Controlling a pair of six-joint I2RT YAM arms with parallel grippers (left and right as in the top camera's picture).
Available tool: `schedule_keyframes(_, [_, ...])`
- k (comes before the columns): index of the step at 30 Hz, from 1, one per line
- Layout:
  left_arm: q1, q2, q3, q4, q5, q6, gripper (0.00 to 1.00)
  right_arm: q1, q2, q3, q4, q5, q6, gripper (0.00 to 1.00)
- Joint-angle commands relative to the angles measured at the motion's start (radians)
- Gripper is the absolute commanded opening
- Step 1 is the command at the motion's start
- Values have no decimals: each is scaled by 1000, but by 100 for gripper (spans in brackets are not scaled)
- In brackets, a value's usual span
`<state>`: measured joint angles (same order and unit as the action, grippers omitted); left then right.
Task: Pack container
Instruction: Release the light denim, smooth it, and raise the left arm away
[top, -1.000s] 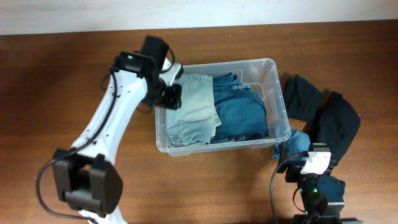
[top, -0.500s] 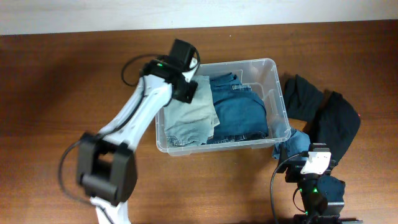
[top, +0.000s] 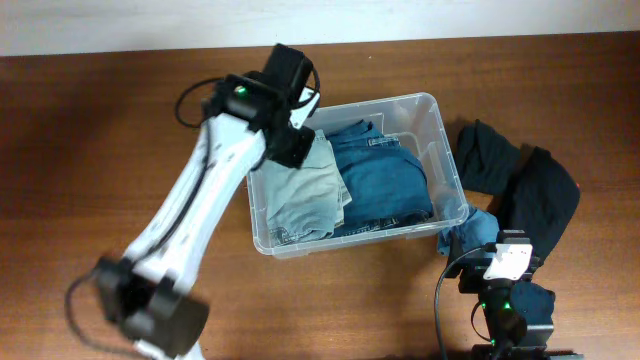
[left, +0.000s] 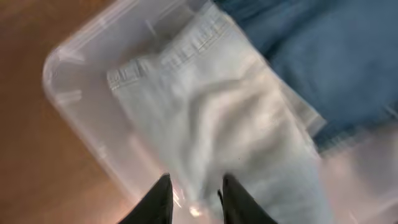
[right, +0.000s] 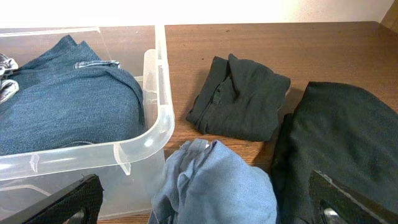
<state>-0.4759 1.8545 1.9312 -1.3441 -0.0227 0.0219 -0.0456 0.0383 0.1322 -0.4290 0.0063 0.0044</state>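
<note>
clear container (top: 452, 170), blue jeans (top: 385, 185), black garment (top: 545, 200)

Inside the clear rectangular plastic container (top: 448, 140), pale folded jeans (top: 300, 195) lie left of folded blue denim (top: 385, 180); a folded black garment (top: 487, 155) lies outside, just right of it.

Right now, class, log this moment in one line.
left fingers: apart over pale jeans in container | right fingers: open near blue cloth | black garments: outside

Brown wooden table (top: 80, 150), pale wall (top: 100, 25) behind
</note>
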Motion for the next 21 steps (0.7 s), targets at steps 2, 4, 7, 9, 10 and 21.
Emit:
schedule_keyframes(2, [-78,-37,-47,-107,60,3,27,-7,-5,-7,-1,2,11,98])
schedule_keyframes(4, [-119,-37,-143,-61,127,32,28,-7,-5,-7,-1,1,11,98])
schedule_keyframes(7, [-162,-37,-298,34,136,32,33,-7,-5,-7,-1,1,11,98])
schedule_keyframes(9, [-170,-37,-385,99,135,32,34,-7,-5,-7,0,1,11,99])
schedule_keyframes(10, [-170,-37,-420,127,135,32,34,-7,-5,-7,-1,1,11,98])
schedule_keyframes(21, [-166,-41,-558,309,128,31,34,-7,-5,-7,-1,1,11,98])
